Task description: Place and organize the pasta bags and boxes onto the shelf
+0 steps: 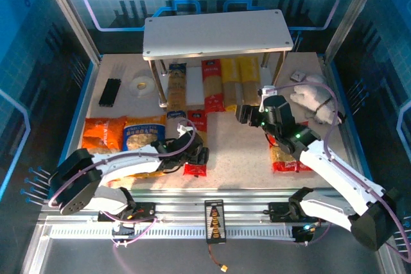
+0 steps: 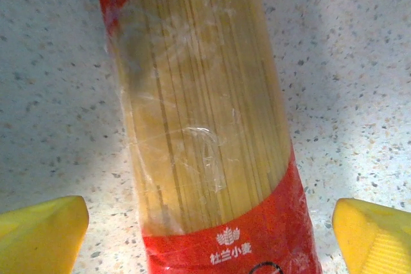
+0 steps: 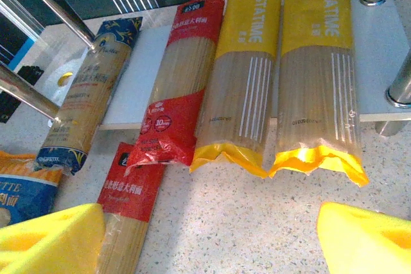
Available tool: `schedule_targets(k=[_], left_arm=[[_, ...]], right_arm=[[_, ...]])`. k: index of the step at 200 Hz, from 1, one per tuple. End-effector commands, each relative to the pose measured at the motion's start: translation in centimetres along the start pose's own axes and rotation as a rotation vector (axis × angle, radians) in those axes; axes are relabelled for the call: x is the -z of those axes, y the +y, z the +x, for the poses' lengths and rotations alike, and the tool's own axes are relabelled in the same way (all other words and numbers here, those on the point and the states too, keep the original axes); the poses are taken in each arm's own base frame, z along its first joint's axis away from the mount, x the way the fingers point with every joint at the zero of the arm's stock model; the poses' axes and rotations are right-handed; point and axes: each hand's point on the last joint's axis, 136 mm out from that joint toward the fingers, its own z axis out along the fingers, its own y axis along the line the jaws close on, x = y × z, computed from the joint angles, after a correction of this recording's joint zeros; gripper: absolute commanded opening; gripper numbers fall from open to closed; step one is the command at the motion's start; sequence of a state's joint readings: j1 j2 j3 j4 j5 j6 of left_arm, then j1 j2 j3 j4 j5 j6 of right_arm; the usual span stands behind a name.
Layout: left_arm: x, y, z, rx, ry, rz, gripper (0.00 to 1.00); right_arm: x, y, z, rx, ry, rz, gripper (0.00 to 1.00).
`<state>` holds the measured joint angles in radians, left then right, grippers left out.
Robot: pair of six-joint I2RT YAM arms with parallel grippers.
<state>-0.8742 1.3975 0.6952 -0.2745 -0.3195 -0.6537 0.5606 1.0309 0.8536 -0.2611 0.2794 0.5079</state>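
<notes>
**Top view.** The shelf (image 1: 215, 33) stands at the far side of the bench (image 1: 237, 145). Along its lower board lie, from left to right, the blue-and-tan spaghetti pack (image 1: 176, 85), a red pack (image 1: 212, 85), one yellow pack (image 1: 230, 81) and a second yellow pack (image 1: 249, 80). Their near ends overhang the board's front edge.

**Left wrist view.** Your left gripper (image 2: 209, 239) is spread. Its yellow fingers (image 2: 42, 232) stand on either side of the other red pack (image 2: 205, 126), clear of its sides. This pack lies flat on the bench in front of the shelf.

**Right wrist view.** Your right gripper (image 3: 209, 242) is spread and holds nothing. It hangs over the bench near the yellow packs' near ends.

**Bags.** The orange bag (image 1: 103, 134) and the blue bag (image 1: 142, 134) lie side by side on the left of the bench. The red bag (image 1: 282, 158) lies partly under your right arm.
</notes>
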Motion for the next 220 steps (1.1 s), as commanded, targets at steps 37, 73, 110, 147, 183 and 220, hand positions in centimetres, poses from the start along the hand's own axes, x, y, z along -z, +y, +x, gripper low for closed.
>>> schedule_targets(k=[37, 73, 110, 147, 183, 220], left_arm=[[-1.8, -0.4, -0.1, 0.078, 0.037, 0.024, 0.99], [-2.9, -1.2, -0.4, 0.062, 0.07, 0.01, 0.99], [-4.0, -1.3, 0.1, 0.039, 0.106, -0.027, 0.99], [-4.6, -0.9, 0.6, 0.022, 0.139, -0.068, 0.87], [-4.2, -0.1, 1.0, 0.009, 0.15, -0.102, 0.61], [-3.6, -0.1, 1.0, 0.002, 0.148, -0.084, 0.46]], right_arm=[[1.3, -1.8, 0.2, -0.035, -0.039, 0.021, 0.86], [1.7, -2.5, 0.1, -0.056, -0.06, 0.026, 0.86], [1.9, -3.0, 0.4, -0.063, -0.057, 0.028, 0.87], [1.9, -3.5, 0.7, -0.08, -0.053, 0.028, 0.87], [2.2, -3.8, 0.7, -0.09, -0.058, 0.03, 0.87], [2.5, -3.8, 0.6, -0.098, -0.065, 0.027, 0.87]])
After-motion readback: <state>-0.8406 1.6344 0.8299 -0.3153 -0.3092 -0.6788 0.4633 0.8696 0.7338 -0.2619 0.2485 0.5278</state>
